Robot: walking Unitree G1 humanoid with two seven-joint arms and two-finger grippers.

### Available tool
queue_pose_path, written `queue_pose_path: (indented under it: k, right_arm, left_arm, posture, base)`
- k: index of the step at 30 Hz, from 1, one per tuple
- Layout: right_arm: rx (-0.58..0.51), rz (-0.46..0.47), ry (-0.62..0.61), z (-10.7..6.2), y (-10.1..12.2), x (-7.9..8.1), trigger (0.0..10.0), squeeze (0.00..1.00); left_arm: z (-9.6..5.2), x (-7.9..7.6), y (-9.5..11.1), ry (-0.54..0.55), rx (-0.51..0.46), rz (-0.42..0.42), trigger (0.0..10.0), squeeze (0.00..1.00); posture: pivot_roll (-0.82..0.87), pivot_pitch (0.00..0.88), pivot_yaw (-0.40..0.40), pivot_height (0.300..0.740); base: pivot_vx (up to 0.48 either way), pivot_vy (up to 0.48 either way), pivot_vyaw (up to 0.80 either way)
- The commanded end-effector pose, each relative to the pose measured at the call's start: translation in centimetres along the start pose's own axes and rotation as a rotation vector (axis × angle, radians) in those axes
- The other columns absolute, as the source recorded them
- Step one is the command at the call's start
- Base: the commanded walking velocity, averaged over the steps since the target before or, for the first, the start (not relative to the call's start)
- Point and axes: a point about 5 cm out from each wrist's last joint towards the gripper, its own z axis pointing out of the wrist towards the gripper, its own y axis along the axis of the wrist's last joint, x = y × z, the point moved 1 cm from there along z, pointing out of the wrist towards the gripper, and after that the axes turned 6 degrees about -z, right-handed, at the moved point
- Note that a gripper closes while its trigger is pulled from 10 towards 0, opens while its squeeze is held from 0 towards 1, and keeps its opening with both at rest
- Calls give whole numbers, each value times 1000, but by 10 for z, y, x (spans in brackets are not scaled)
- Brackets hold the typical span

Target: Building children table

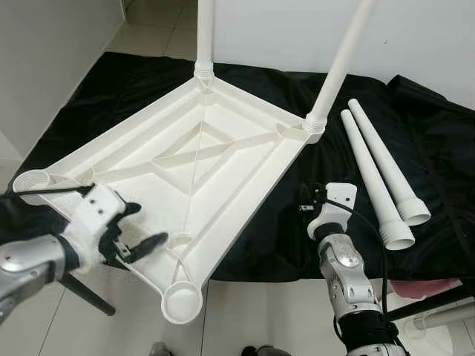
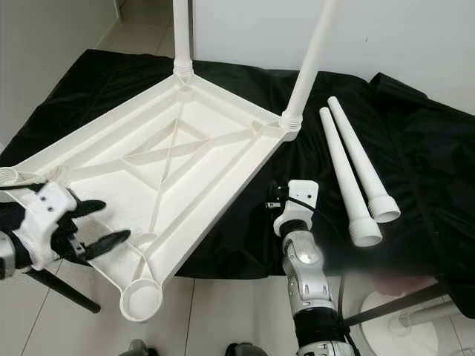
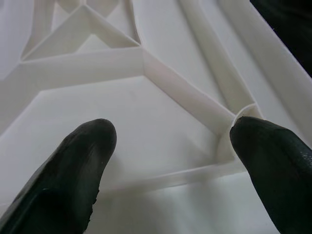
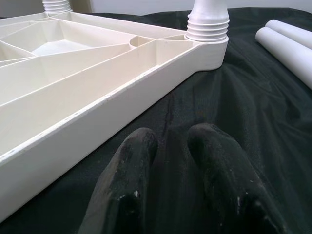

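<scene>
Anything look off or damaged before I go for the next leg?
Nothing looks broken or spilled. The tabletop lies upside down on the black cloth, its near corner overhanging onto the floor. Two legs stand in the far sockets; two loose legs lie beside it. The near sockets are empty.

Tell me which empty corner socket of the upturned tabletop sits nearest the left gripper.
The near corner socket, closest to the camera: the left gripper hovers open over the tabletop near it. The other empty socket lies further off at the tabletop's left corner.
</scene>
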Motion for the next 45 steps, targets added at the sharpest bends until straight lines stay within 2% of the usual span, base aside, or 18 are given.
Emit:
queue_pose_path:
  k: [1, 4, 8, 11, 20, 22, 31, 33, 39, 43, 45]
  right_arm:
    - [22, 5, -10, -3, -6, -3, 10000, 0]
    - [22, 4, -5, -3, -6, -2, 10000, 0]
    - [21, 1, -6, -2, -5, -2, 10000, 0]
    - [20, 3, -8, -1, -5, -3, 10000, 0]
    - [16, 8, -15, 0, -4, -2, 10000, 0]
    - [13, 9, -24, 0, -3, -4, 10000, 0]
    - [13, 6, -31, -1, -3, -6, 10000, 0]
    - [14, 7, -35, -2, -3, -7, 10000, 0]
    - [16, 7, -36, -3, -4, -6, 10000, 0]
    - [19, 12, -34, -4, -5, -2, 10000, 0]
    - [19, 13, -34, -4, -5, -2, 10000, 0]
  left_arm:
    - [-9, -33, -4, -520, 66, 30, 10000, 0]
    - [-9, -34, -10, -526, 104, 46, 10000, 0]
    - [-10, -32, -26, -515, 214, 122, 10000, 0]
    - [-7, -30, -34, -505, 257, 155, 10000, 0]
    - [3, -25, -32, -493, 250, 181, 10000, 0]
    - [13, -19, -30, -478, 235, 203, 10000, 0]
    - [27, -13, -30, -469, 229, 223, 10000, 0]
    - [35, -5, -32, -412, 252, 215, 10000, 0]
    - [41, 3, -32, -390, 252, 214, 10000, 0]
    - [48, 18, -37, -312, 281, 228, 10000, 0]
    - [49, 20, -38, -299, 285, 210, 10000, 0]
  posture:
    - [80, 148, -61, 740]
    - [79, 148, -59, 740]
    - [79, 150, -60, 740]
    - [76, 149, -56, 740]
    - [68, 147, -48, 740]
    - [57, 146, -39, 740]
    - [44, 152, -32, 740]
    - [42, 153, -31, 740]
    - [39, 154, -28, 740]
    - [38, 150, -24, 740]
    - [38, 150, -23, 740]
  base:
    - [0, 0, 0]
    - [0, 0, 0]
    - [0, 0, 0]
    - [0, 0, 0]
    - [0, 0, 0]
    - [0, 0, 0]
    - [0, 0, 0]
    - [0, 0, 0]
    - [0, 0, 0]
    - [0, 0, 0]
    - [0, 0, 0]
